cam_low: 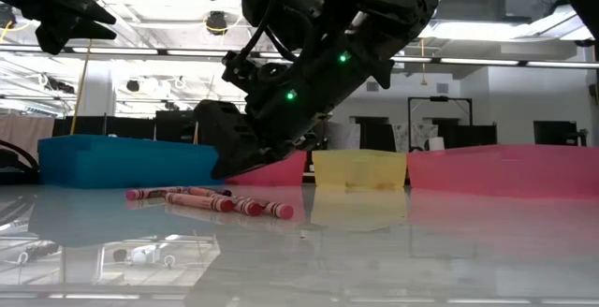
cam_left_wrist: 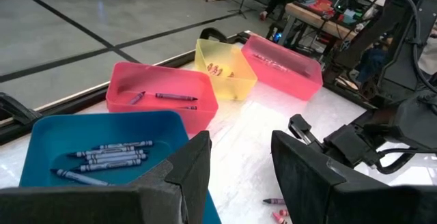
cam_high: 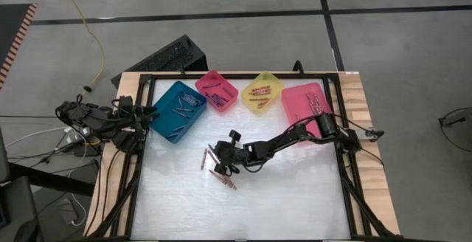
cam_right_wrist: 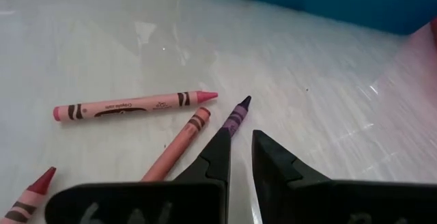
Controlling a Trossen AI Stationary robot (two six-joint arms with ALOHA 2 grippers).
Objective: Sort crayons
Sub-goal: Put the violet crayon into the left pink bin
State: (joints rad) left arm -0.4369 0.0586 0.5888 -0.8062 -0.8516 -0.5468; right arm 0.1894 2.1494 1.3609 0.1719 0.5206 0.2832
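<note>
**Crayons on the tabletop and in the bins**

Loose red and pink crayons (cam_high: 216, 166) lie flat at the tabletop's centre; one purple crayon (cam_right_wrist: 235, 117) points toward 11 o'clock. Blue-grey crayons (cam_left_wrist: 109, 157) lie sorted in the teal bin (cam_left_wrist: 41, 142).

Bright, even light comes from ceiling lamps (cam_low: 217, 19). The glossy table (cam_high: 295, 198) mirrors the bins and throws white glare patches near the crayons (cam_right_wrist: 133, 106). Shadows are soft. Both wrist views blur their own near fingers.
</note>
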